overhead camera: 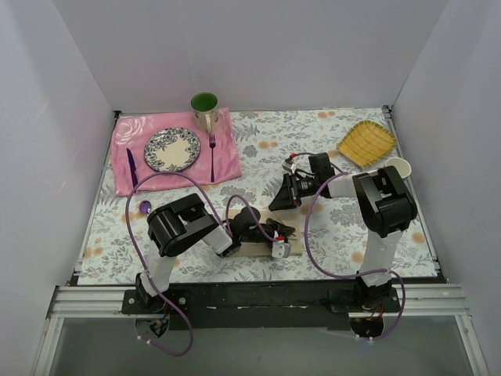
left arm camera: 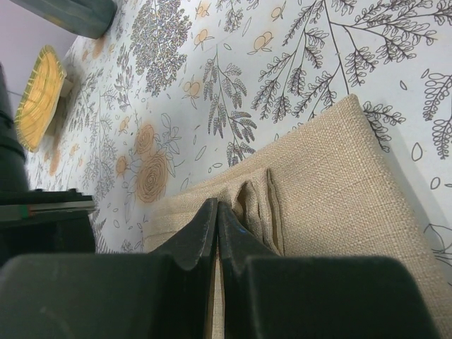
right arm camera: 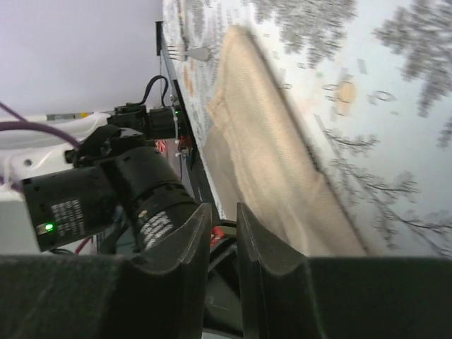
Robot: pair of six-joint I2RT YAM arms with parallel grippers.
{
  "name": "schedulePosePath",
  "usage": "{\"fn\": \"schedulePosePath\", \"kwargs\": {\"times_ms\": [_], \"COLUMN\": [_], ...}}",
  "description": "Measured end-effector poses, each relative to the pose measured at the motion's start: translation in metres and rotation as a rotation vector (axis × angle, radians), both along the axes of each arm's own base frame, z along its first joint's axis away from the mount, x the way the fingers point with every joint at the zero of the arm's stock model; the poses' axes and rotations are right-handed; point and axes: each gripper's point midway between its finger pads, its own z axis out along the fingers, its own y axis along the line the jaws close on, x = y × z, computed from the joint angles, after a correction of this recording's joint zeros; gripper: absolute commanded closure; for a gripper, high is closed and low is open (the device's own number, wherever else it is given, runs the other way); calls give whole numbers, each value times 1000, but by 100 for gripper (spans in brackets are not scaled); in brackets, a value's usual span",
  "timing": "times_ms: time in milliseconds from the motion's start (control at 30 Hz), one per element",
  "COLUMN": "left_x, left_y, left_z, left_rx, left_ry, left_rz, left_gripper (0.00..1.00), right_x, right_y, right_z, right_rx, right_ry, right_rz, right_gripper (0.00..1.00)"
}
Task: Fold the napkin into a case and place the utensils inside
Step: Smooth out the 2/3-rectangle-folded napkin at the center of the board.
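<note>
At my edge of the table lies the napkin [left arm camera: 339, 191], folded narrow. The left gripper [left arm camera: 217, 210] sits on it with jaws pressed together at the pleats (whether a layer is caught, I cannot tell). Just beyond the napkin the right gripper [right arm camera: 222, 215] hangs slightly parted, empty. My worry is that lifting left could drag the fold open. The right wrist shows a fork [right arm camera: 191, 51] past the napkin's end; overhead I cannot find it.

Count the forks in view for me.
2: a purple fork on the pink mat right of the plate, a pale fork beside the napkin. Others may be hidden.
</note>
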Motion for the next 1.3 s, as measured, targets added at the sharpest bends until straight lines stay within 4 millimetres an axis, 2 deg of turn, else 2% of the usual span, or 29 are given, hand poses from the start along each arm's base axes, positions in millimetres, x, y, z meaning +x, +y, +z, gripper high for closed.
{"fn": "schedulePosePath", "kwargs": {"times_ms": [200, 333, 567, 700, 833, 900, 1033, 1100, 1133, 1167, 1300], "left_x": [1, 2, 6, 10, 11, 11, 12, 11, 11, 11, 11], "left_y": [2, 2, 6, 10, 11, 10, 9, 10, 10, 11, 15], "left_z": [0, 0, 0, 0, 0, 0, 1, 2, 2, 4, 13], "left_rx": [-1, -2, -5, -1, 6, 11, 19, 22, 24, 27, 33], "left_ry": [6, 8, 29, 47, 59, 69, 76, 82, 86, 96, 131], "left_rz": [7, 9, 17, 19, 17, 18, 18, 21, 22, 29, 57], "left_gripper": [100, 100, 100, 100, 100, 100, 99, 95, 92, 81, 68], "right_x": [-8, -11, 4, 26, 19, 10, -7, -15, -18, -21, -20], "right_y": [-14, -28, -34, -33, -36, -38, -45, -50, -52, -55, -63], "right_z": [-46, -58, -51, -29, 4, 13, 1, -7, -9, -11, -13], "right_rx": [-93, -114, -105, -109, -100, -99, -141, -164, -172, -181, -205], "right_ry": [89, 104, 102, -2, -65, -85, -42, -13, -3, 4, 3], "right_rz": [-21, -23, -12, -7, -1, 6, 16, 13, 10, 4, -25], "right_gripper": [75, 75, 73, 73, 73, 74, 74, 74, 74, 74, 73]}}
